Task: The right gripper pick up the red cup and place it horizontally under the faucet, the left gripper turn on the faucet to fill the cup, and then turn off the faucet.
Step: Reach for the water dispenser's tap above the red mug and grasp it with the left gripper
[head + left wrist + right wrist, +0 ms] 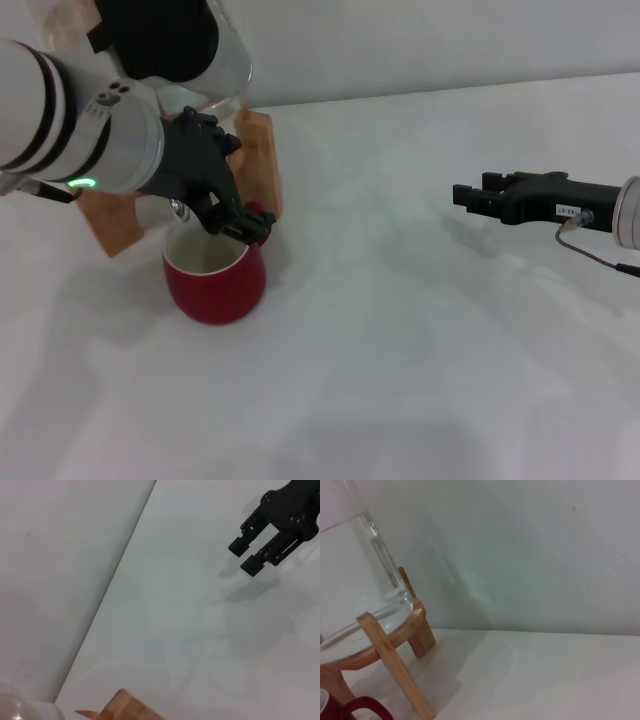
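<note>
Hovering left hand (pixel 225 215), grip unclear | glossy red cup (pixel 214 280) | right hand (pixel 478 195) released

Looks like a staged robot test bench or lab rather than a lived-in kitchen. Plain white counter (pixel 420 330) filling most of the frame, backed along the top by a bare pale wall (pixel 530 545). At upper left, a white robot arm with a black hand, and a clear glass water jar (pixel 355 575) on a wooden stand (pixel 395 660), with a red cup (pixel 214 280) below it. At right, a black robot hand (pixel 490 196) on a white arm.
</note>
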`<action>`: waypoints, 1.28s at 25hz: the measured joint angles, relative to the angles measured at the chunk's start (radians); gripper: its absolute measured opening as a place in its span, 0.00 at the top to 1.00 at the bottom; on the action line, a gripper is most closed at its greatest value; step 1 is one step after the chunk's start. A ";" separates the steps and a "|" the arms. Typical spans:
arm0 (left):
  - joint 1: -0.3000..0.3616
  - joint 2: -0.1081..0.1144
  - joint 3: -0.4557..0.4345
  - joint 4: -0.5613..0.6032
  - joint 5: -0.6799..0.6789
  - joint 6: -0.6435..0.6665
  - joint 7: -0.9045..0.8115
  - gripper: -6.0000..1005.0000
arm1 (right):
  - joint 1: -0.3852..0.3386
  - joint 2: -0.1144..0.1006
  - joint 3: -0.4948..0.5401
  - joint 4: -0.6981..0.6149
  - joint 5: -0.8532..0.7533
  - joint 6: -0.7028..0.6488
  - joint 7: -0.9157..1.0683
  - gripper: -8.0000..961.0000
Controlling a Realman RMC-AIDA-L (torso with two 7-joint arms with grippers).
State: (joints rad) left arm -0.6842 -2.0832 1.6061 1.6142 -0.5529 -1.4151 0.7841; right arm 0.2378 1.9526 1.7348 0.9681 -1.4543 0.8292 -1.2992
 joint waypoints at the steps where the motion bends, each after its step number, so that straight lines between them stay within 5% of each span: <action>1: 0.000 0.000 0.000 0.001 -0.001 -0.002 0.000 0.12 | 0.000 0.000 0.000 -0.002 0.000 0.001 0.000 0.42; 32: 0.012 -0.002 0.006 0.025 0.010 -0.010 -0.005 0.12 | -0.003 0.000 0.014 -0.012 -0.001 0.018 0.000 0.42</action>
State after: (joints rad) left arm -0.6725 -2.0847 1.6121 1.6388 -0.5431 -1.4255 0.7794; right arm 0.2347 1.9525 1.7487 0.9565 -1.4557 0.8470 -1.2991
